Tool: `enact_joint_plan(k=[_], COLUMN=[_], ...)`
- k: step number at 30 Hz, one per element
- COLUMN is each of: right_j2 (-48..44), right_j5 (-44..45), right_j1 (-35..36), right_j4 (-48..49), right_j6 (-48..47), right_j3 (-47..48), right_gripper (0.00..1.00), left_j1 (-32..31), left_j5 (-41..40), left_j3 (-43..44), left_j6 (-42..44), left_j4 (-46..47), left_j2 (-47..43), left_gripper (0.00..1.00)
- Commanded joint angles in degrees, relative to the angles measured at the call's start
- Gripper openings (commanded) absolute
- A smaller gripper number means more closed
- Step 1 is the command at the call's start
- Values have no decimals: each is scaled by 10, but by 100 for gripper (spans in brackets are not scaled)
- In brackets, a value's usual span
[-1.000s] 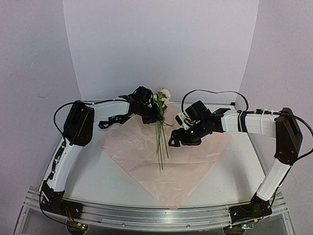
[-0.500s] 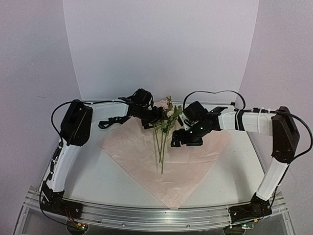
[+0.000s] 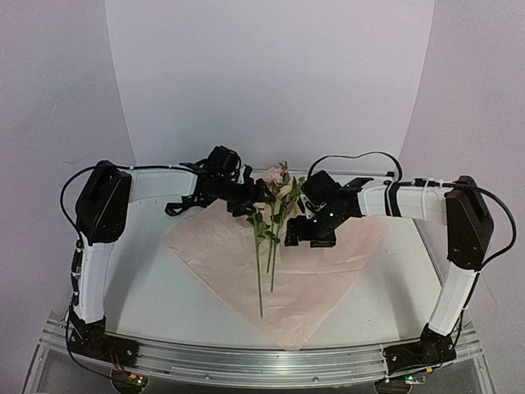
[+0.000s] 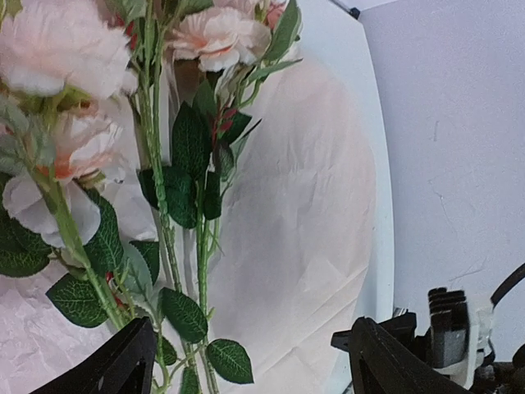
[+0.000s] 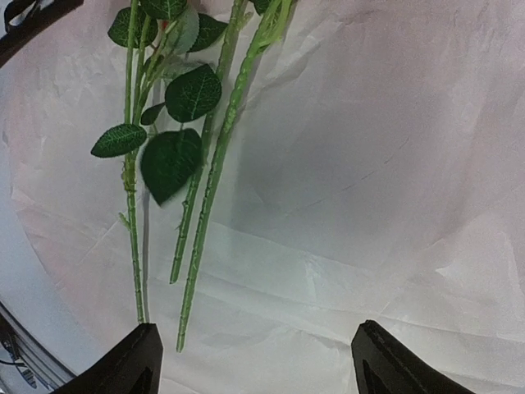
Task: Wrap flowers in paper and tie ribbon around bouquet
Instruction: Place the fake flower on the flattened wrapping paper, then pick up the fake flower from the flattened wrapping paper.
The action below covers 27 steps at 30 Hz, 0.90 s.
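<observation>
on paper (image 3: 328, 275), flowers (image 3: 269, 223) look light, floppy, thin-stemmed; pinch mid-stem gently. l gripper (image 4: 250, 365) & r gripper (image 5: 258, 361) spread, empty.

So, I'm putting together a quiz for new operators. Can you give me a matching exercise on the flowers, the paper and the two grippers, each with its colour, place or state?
Things:
1 flowers
2 paper
3 left gripper
4 right gripper

Descriptions:
A light pink, spread on the table
B open, right of the stems
C green stems pointing to the near edge
D open, left of the blossoms

Pairs: 1-C, 2-A, 3-D, 4-B
</observation>
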Motion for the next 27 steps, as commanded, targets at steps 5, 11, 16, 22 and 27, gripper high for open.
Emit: enact_joint_plan(k=[5,11,16,22,27], right_j2=[15,74,135,200,246], right_j5=[47,79,98,114,129], right_j1=[42,72,92,111,121], right_j4=[-62,-87,-107,-134,-140], right_j6=[26,55,60,79,97], right_j3=[78,145,220,297,342], right_gripper=[76,66,60,51,44], left_j1=[27,54,64,101,128], left_j5=[-28,1,-19,-31,-33], left_j3=[-213,-343,-391,-463,-495], left_j6=[-52,-96,-92,-83,-60], left_j4=[117,190,169,144,125], left_j2=[-136,-155,-170,-192,-208], left_gripper=[83,66,57,53,53])
